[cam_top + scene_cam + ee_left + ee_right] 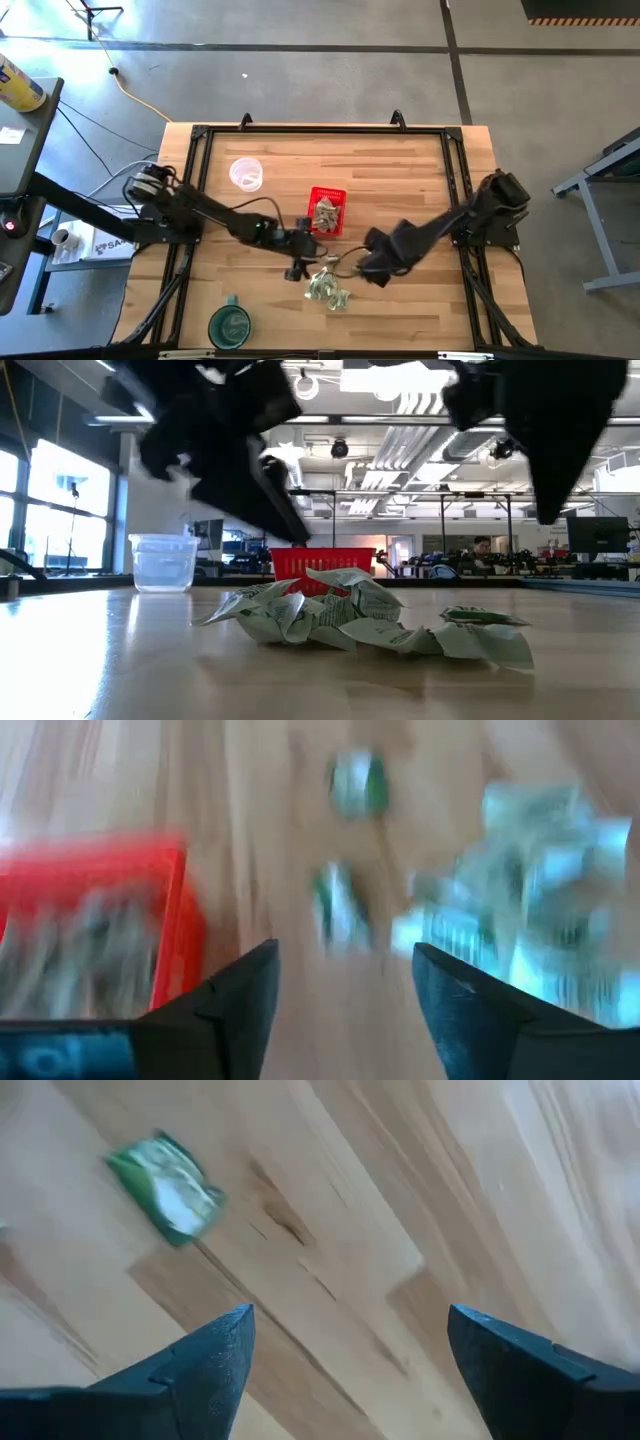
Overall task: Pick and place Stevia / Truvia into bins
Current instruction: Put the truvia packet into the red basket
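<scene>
Both grippers stand open and empty: left gripper [345, 985] beside the red basket [327, 210], right gripper [350, 1350] over bare table [400, 170] near one loose sachet [168, 1188]. Sachets [327, 288] lie heaped between them; more fill the basket.

Sachet heap [327, 290] before basket [327, 212]

crumpled sachets [365, 622] heaped before red basket [322, 570].
</scene>
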